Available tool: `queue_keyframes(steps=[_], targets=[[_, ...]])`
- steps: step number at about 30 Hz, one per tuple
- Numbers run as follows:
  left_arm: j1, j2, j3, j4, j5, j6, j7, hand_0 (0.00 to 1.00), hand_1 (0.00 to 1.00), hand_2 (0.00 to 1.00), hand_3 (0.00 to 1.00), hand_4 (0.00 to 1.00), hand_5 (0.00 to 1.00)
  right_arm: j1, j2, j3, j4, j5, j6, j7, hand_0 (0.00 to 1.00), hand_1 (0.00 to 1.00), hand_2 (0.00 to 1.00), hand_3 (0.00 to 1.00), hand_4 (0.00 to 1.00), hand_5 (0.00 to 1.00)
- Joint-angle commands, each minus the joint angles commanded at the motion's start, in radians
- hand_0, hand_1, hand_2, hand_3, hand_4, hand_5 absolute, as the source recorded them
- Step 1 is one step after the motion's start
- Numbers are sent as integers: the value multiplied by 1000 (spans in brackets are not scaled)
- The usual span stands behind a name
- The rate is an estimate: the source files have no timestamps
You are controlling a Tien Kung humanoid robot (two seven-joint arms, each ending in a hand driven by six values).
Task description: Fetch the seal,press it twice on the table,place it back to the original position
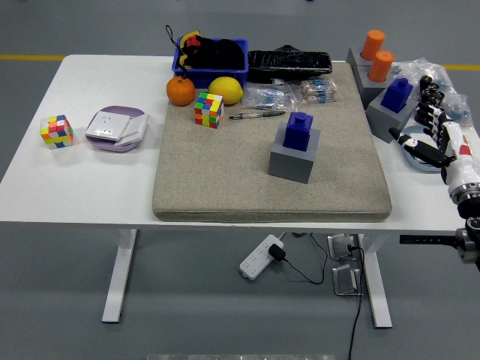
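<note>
**Reaching for the seal**

We are looking over the white counter, where a beige mat is lying. On the mat, right of its centre, the blue seal is sitting upright in a grey holder. It is looking rigid, light and blocky, so we are judging its narrower top knob the best grip. Well right of the mat, our right hand is hovering with fingers spread, holding nothing.

Seal on its base, apparently mid-mat.
</note>
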Motion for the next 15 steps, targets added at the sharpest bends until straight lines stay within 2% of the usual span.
queue_keyframes(steps=[15], targets=[[0,-3,-6,1,1,0,0,828,794,758,813,738,339,3,-1,2,2,-3,-6,-4,922,883,869,861,949,299]])
